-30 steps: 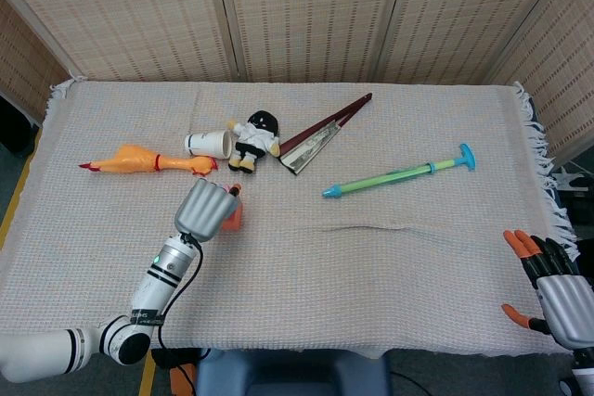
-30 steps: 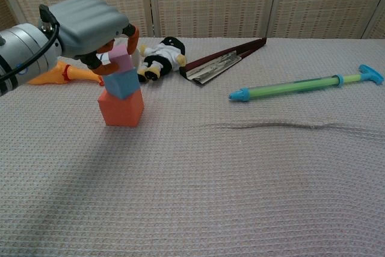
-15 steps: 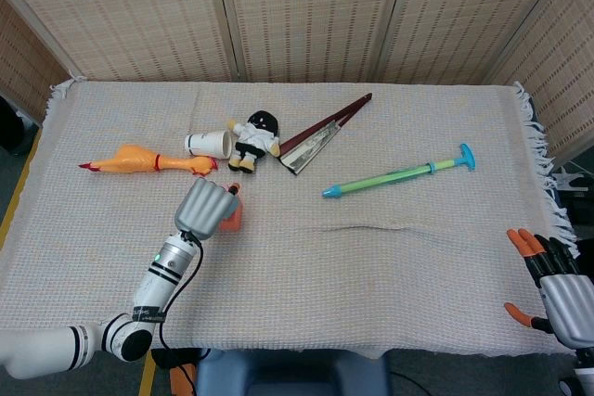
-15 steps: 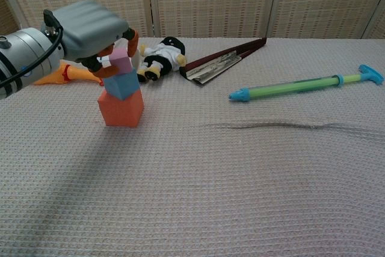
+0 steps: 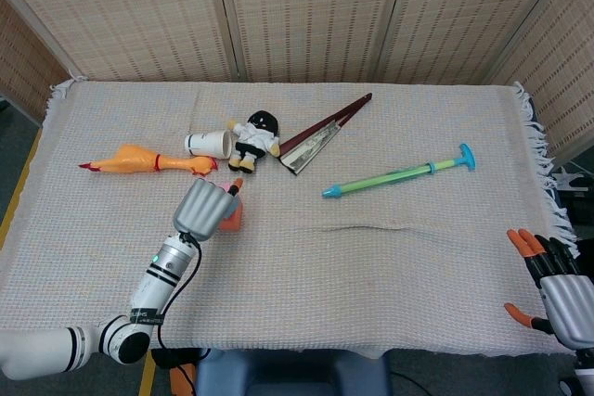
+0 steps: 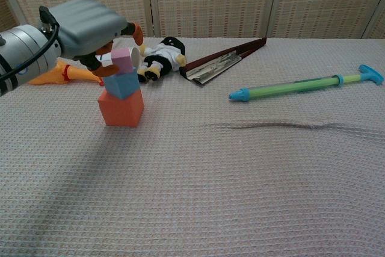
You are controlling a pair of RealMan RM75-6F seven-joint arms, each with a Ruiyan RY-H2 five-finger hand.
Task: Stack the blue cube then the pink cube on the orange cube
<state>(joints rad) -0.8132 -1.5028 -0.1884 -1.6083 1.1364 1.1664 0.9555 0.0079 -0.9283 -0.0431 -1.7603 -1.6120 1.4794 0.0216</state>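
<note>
In the chest view the pink cube (image 6: 122,59) sits on the blue cube (image 6: 122,84), which sits on the orange cube (image 6: 121,109), at the left of the table. My left hand (image 6: 90,25) hovers over the stack from the left, its upper fingers (image 6: 136,29) lifted off the pink cube and its thumb low beside it. In the head view the left hand (image 5: 202,207) covers most of the stack, and only an edge of the orange cube (image 5: 236,218) shows. My right hand (image 5: 557,287) rests off the table's right front corner, fingers spread, holding nothing.
Behind the stack lie a rubber chicken (image 5: 139,159), a tipped paper cup (image 5: 209,143) and a small doll (image 6: 159,57). A dark folded fan (image 6: 219,63) and a green-blue water squirter (image 6: 301,85) lie to the right. A cloth wrinkle (image 6: 264,126) crosses the middle.
The left hand's fingers have lifted away from the pink cube, which now stands level on the blue cube. The right hand has barely moved.
</note>
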